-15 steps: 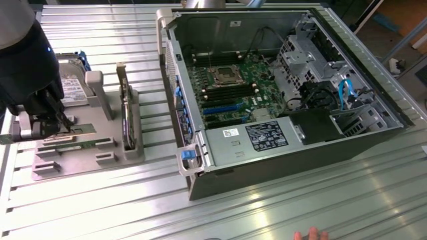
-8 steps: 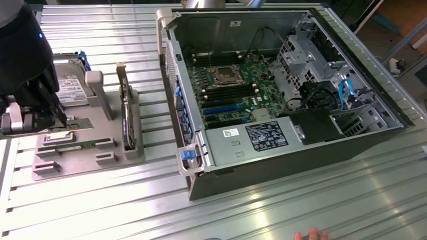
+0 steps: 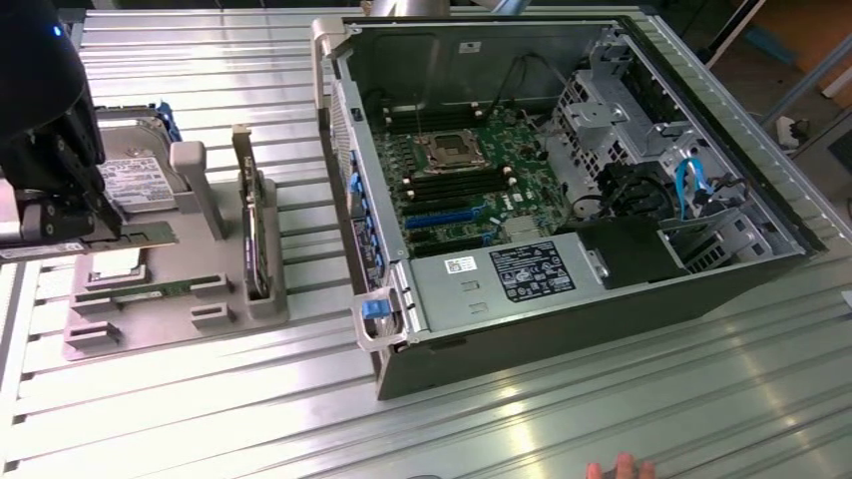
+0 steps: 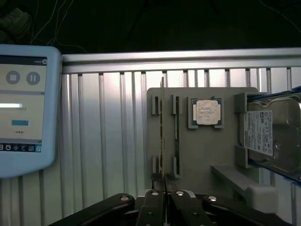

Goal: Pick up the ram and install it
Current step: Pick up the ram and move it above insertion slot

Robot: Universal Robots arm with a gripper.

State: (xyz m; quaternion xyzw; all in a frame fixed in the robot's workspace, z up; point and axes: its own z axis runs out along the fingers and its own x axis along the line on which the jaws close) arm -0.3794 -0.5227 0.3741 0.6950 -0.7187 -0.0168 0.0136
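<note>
**Exterior view.** The black gripper (image 3: 110, 238) is at the exterior view's left, above the grey moulded parts tray (image 3: 213, 314), which rests on the ribbed aluminium desk (image 3: 200, 399). The jaws are clamped on the ram (image 3: 150, 235), a thin green circuit-board stick. It projects from them toward the exterior view's right, above the tray. A tall dark expansion card (image 3: 246, 215) stands upright in the tray, near the ram. The open black computer case (image 3: 560, 299) lies on the desk beside the tray, with its green motherboard (image 3: 460, 190) exposed.

**Wrist view.** The gripper (image 4: 163, 200) jaws are together on the ram (image 4: 162, 136), seen edge-on as a thin line over the tray (image 4: 211, 155). The square silver processor chip (image 4: 207, 112) sits in a tray recess. The silver hard drive (image 4: 270, 132) rests just beside it.
</note>
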